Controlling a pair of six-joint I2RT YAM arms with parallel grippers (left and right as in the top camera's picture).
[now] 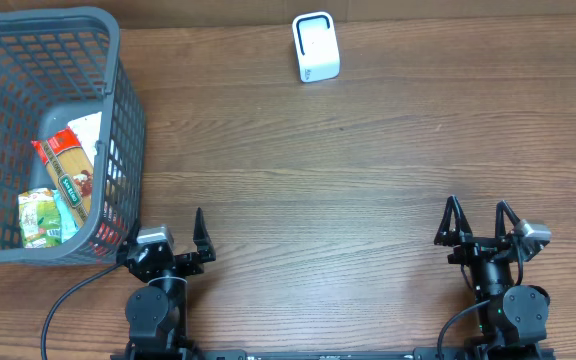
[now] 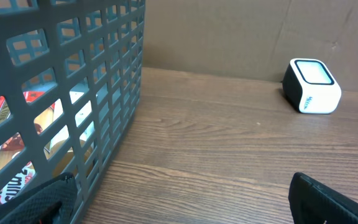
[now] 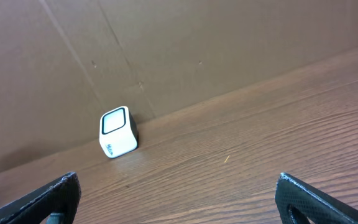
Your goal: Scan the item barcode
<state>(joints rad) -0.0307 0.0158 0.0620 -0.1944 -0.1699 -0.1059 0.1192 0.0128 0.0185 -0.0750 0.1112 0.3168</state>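
Trouble would most likely begin nearest the robot, where the left pincer [image 1: 165,238], spread wide and holding nothing, sits just beside the near right corner of the basket [image 1: 130,120]. A lift that is too shallow could catch a finger on the mesh side and drag or tip the basket. The right pincer [image 1: 478,215], equally spread and empty, hangs well to the right of the basket.

Inside the basket, at its near end, lie the items to scan: a pasta packet [image 1: 66,172] and a green packet [image 1: 44,216], overlapping. Flat, glossy packets lying low between tall sides probably give poor purchase. One may slip, two may come up together, or the barcode may end up facing away.

The scanner [image 1: 316,46] stands well apart from the basket, off to its right at the far edge. A long carry follows any pick, and a careless approach could knock the small unit over.

The counter [image 1: 348,170] is brown wood-grain and looks smooth, so the basket may slide if pushed. Beyond it rises a plain cardboard wall [image 3: 197,43].
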